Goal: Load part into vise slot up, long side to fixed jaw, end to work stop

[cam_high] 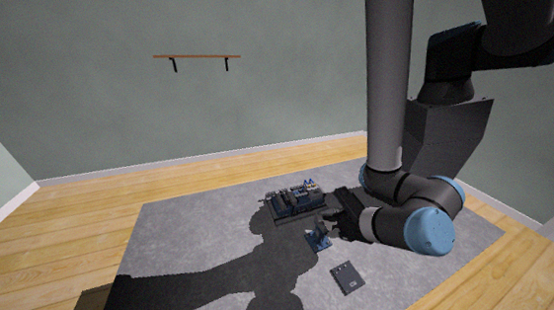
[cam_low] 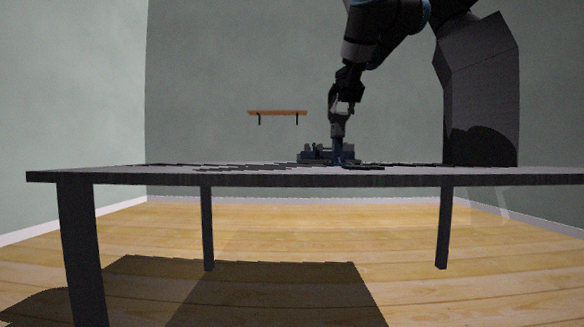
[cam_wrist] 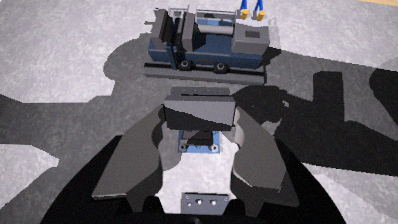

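My gripper point(cam_high: 328, 219) point(cam_low: 339, 119) point(cam_wrist: 199, 106) is shut on the part, a grey block point(cam_wrist: 200, 111) point(cam_low: 338, 130) point(cam_high: 321, 227), holding it across its length. A narrow dark groove shows along its far side in the wrist view; whether this is the milled slot I cannot tell. The blue V-block point(cam_high: 318, 243) point(cam_low: 337, 152) point(cam_wrist: 199, 149) is directly below the part; whether they touch is hidden. The vise point(cam_high: 298, 202) point(cam_wrist: 215, 54) stands beyond, open, its fixed jaw point(cam_wrist: 160, 31) at the left and its moving jaw point(cam_wrist: 188, 32) on the rod. Bars and work stop are not clearly visible.
The infeed plate point(cam_high: 346, 278) point(cam_wrist: 205, 204) lies on the near side of the V-block with no part on it. The air cylinder point(cam_wrist: 250, 39) with blue hoses point(cam_wrist: 259, 6) rises at the vise's right end. The vise's base point(cam_wrist: 205, 76) has a raised front edge.
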Controlling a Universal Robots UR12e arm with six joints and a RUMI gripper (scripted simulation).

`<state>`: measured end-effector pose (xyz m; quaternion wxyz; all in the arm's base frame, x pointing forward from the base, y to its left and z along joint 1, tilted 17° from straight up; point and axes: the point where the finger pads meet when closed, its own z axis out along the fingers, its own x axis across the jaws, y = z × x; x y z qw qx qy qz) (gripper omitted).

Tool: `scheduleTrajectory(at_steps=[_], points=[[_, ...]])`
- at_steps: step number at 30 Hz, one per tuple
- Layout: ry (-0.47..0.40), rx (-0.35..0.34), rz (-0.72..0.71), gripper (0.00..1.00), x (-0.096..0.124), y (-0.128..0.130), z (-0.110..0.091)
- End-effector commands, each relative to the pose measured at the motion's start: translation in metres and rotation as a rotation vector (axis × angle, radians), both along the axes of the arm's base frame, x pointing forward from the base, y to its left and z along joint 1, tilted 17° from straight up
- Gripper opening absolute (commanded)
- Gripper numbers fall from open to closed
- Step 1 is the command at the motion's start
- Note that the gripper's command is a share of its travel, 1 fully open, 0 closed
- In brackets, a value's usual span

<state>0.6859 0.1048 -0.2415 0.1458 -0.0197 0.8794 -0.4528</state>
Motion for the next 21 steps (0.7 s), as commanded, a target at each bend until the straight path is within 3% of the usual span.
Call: scheduleTrajectory(at_steps=[1, 21], points=[[-0.001, 0.000, 0.000, 0.00, 0.0006, 0.0004, -0.0002], [-0.001, 0.000, 0.000, 0.00, 0.0022, 0.0007, -0.0052]])
